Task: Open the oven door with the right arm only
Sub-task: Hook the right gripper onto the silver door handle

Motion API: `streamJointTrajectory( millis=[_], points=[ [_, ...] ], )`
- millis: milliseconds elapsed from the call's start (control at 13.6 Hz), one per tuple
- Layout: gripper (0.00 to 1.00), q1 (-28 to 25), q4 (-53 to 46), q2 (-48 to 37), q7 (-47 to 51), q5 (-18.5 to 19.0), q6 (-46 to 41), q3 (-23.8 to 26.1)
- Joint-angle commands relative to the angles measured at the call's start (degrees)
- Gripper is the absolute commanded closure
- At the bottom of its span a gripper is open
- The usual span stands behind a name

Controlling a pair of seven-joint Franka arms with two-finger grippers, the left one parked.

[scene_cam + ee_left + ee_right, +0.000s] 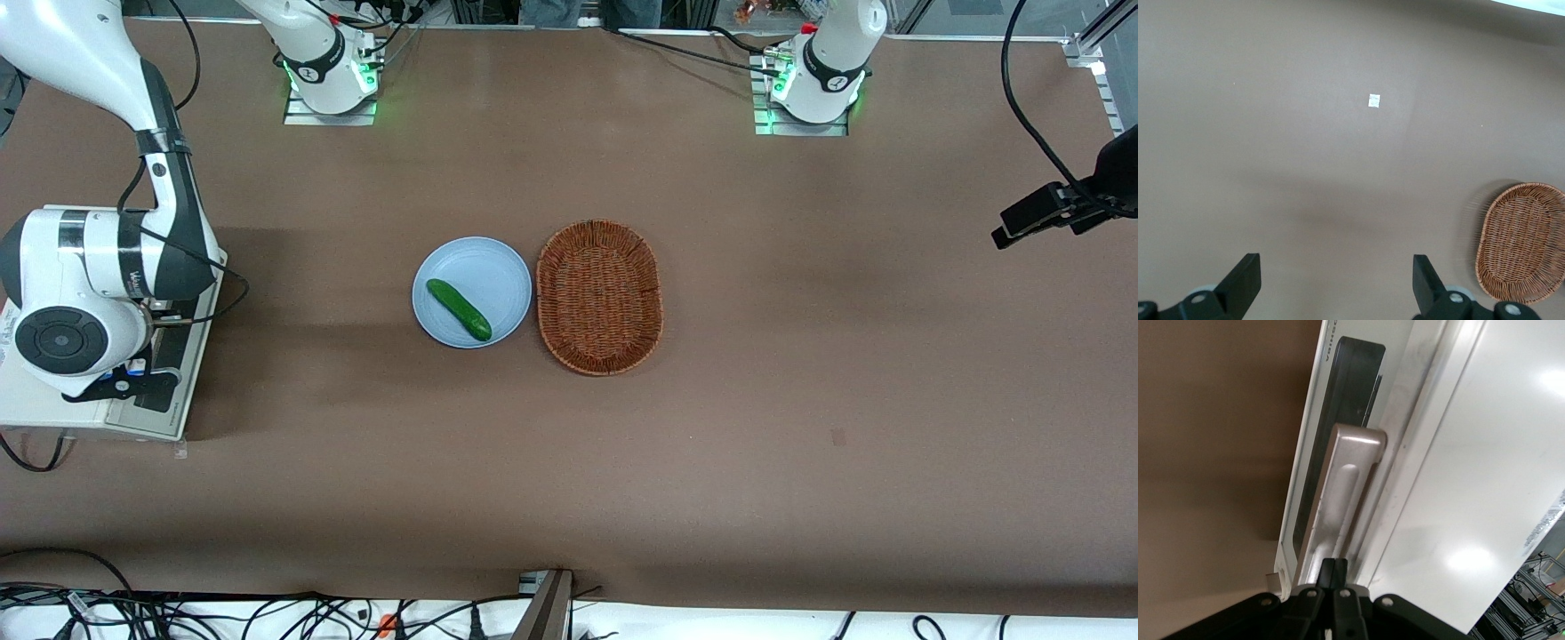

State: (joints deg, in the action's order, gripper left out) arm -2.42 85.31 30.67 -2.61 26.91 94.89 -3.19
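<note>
The cream-white oven (pixel 49 411) stands at the working arm's end of the table, under the right arm (pixel 98 267). Its oven door (pixel 171 363) faces the plate. In the right wrist view the door's dark glass window (pixel 1345 400) and long silver bar handle (pixel 1346 487) run away from the camera, with the oven's white top (pixel 1471 480) beside them. My gripper (pixel 1334 569) is shut, its two black fingers pressed together with no gap, their tips against the near end of the handle. In the front view the gripper (pixel 142 382) sits low at the door's front.
A light blue plate (pixel 507 267) with a green cucumber (pixel 459 309) lies mid-table, and an oval wicker basket (pixel 600 298) sits beside it. Brown table surface stretches between the oven and the plate.
</note>
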Motion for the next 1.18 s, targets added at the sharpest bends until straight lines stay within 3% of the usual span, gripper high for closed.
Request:
streamJointTrajectory(
  millis=[0, 736, 1104],
  points=[
    [1.00, 0.05, -0.85, 0.80, -0.64, 0.87, 0.21, 0.29],
    [1.00, -0.04, -0.85, 2.56, 0.50, -0.10, 1.96, 0.64],
    [1.00, -0.13, -0.85, 4.05, 1.11, -2.38, 4.25, 0.64]
  ],
)
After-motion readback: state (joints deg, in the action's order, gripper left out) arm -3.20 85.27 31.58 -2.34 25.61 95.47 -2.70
